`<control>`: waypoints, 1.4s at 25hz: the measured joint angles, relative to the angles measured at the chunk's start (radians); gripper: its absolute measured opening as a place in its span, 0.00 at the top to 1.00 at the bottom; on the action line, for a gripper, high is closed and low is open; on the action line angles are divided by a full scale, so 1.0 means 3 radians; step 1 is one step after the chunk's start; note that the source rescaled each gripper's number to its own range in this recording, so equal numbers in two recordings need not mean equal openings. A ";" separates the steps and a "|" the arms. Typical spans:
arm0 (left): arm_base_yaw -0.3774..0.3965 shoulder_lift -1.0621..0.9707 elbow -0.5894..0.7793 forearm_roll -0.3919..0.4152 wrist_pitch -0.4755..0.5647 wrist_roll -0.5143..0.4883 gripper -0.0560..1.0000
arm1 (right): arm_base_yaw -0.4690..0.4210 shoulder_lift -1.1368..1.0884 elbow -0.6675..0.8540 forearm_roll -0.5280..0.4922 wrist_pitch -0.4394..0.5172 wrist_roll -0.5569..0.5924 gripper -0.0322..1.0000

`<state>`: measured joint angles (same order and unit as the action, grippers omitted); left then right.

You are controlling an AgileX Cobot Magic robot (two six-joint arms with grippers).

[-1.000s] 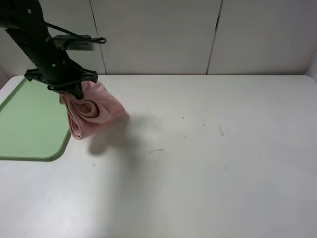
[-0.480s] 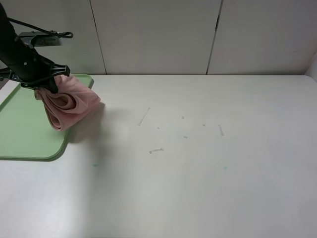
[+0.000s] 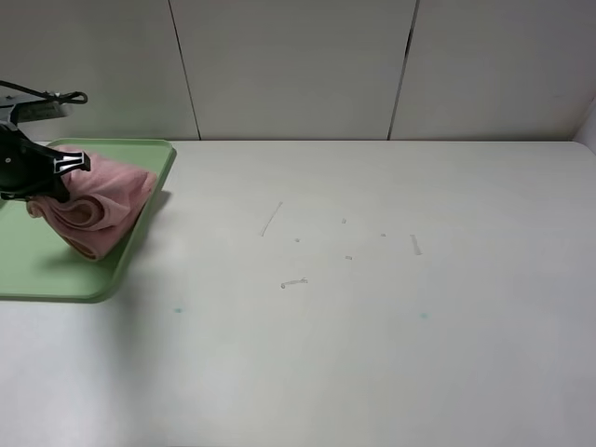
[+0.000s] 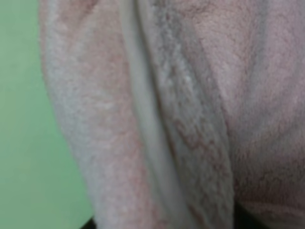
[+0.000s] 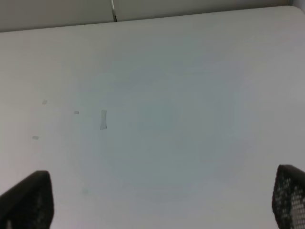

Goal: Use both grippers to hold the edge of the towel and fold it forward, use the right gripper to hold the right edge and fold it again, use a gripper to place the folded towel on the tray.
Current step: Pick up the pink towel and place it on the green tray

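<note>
From the high exterior camera, the tray [image 3: 56,270] lies at the far left of the white table [image 3: 372,326], close to the back wall. The left gripper [image 3: 51,182] hangs over the tray, its jaws clamped on the top of the towel [image 3: 98,205] — the pink cloth hangs from them in a bunched, rolled bundle. The bundle sits above the tray's right-hand part, its lower end close to or touching the green surface; which of the two cannot be told from here. Its right side reaches about to the tray's right rim. The table right of the tray bears only small marks.

The left wrist camera is filled by the towel [image 4: 190,119], very near and blurred, with a paler fold or hem running down it. The tray [image 4: 24,119] shows as plain green beside the cloth. The fingers themselves are barely visible here.

The right wrist camera looks onto bare table [image 5: 167,119], well away from the tray. The right gripper [image 5: 157,200] has its two black fingertips [image 5: 28,200] at opposite corners of the picture — jaws wide apart, holding nothing.
</note>
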<state>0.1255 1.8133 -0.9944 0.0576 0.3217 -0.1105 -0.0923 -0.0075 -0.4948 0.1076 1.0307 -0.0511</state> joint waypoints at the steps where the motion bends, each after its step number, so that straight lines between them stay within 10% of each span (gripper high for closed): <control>1: 0.0037 0.0000 0.0021 0.0000 -0.0009 0.0003 0.75 | 0.0000 0.0000 0.0000 0.0000 0.0000 0.0000 0.00; 11: 0.0108 0.0000 0.0039 0.0000 -0.0031 0.0136 0.74 | 0.0000 0.0000 0.0000 0.0000 0.0000 0.0000 0.00; 17: 0.0118 0.0000 0.0039 0.0000 -0.0028 0.0129 0.15 | 0.0000 0.0000 0.0000 0.0000 0.0000 0.0000 0.00; 20: 0.0118 0.0000 0.0039 0.0000 -0.0028 0.0136 0.04 | 0.0000 0.0000 0.0000 0.0000 0.0000 0.0000 0.00; 35: 0.0118 -0.0528 0.0036 0.0000 0.0681 0.0147 0.00 | 0.0000 0.0000 0.0000 0.0000 0.0000 0.0000 0.00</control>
<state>0.1610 1.6549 -0.9836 0.0576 0.5261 -0.0663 -0.0923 -0.0075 -0.4948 0.1076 1.0307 -0.0511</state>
